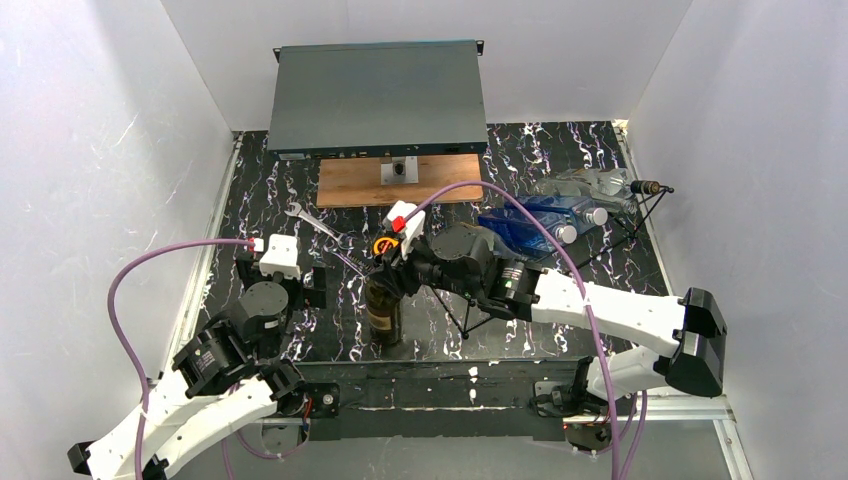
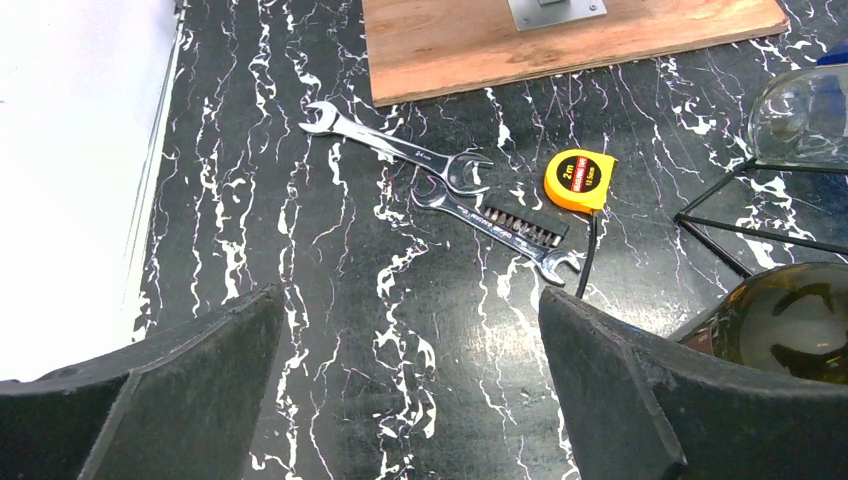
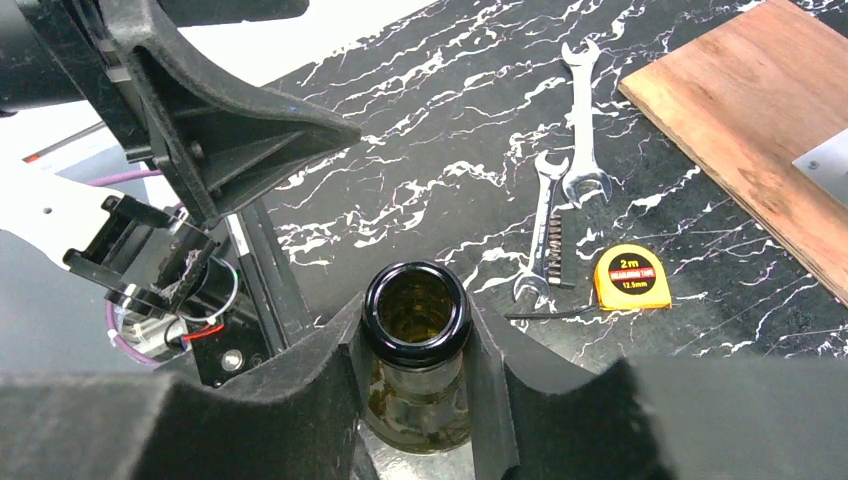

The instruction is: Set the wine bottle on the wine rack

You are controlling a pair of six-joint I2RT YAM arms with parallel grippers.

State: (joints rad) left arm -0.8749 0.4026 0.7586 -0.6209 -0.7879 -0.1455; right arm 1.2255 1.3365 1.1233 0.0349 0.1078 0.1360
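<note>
Right gripper (image 3: 417,335) is clamped on the neck of the upright brown wine bottle (image 3: 418,415), just under the open mouth, probably because only the neck fits the jaws. Just beyond lie a tape measure (image 3: 632,277) and wrenches (image 3: 580,130). The wire wine rack (image 1: 648,207) stands off to its right. The left gripper (image 2: 408,310), to its left, gapes empty.

In the left wrist view we get only a slice of the wine bottle (image 2: 790,320), cut by the picture's edge; the wine rack (image 2: 760,229) and wooden board (image 2: 560,40) also run out of frame. From above, the right gripper (image 1: 397,274) covers the bottle's neck and the right arm (image 1: 600,305) hides the rack's middle. The print on the wrenches (image 2: 400,148) is too small to read.
</note>
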